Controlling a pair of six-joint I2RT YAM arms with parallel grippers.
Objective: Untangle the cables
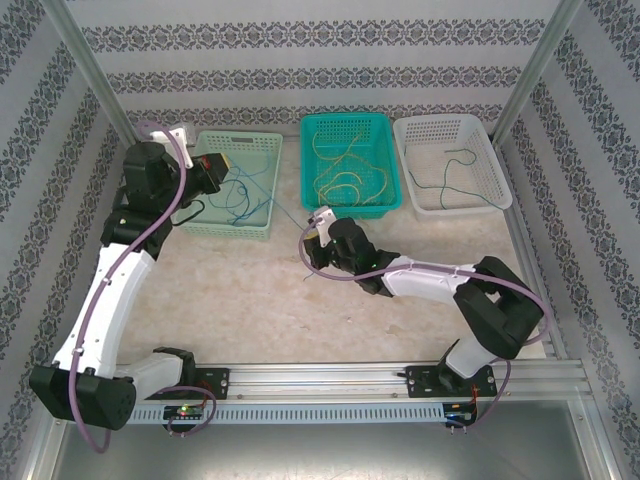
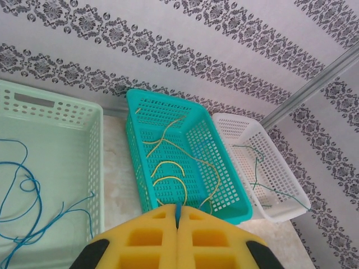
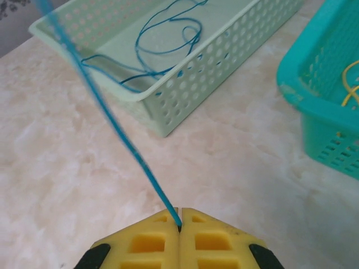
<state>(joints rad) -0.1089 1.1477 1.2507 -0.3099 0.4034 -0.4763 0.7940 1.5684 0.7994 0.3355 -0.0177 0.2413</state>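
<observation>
Top external: high over near edge, looks down whole table (image 1: 250,300) toward far edge. Left wrist: behind left gripper (image 2: 178,213), raised, faces far right corner. Right wrist: behind right gripper (image 3: 180,217), low, near table, faces far left corner. All share pale green basket (image 1: 240,137), teal basket (image 1: 345,118).

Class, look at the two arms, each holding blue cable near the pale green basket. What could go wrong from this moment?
1. The right gripper is shut on a blue cable that runs tight towards the pale green basket. A harder pull may drag the basket or snag the blue loops lying inside it.
2. The left gripper pinches cable only at its very tips, so the cable could slip out.
</observation>
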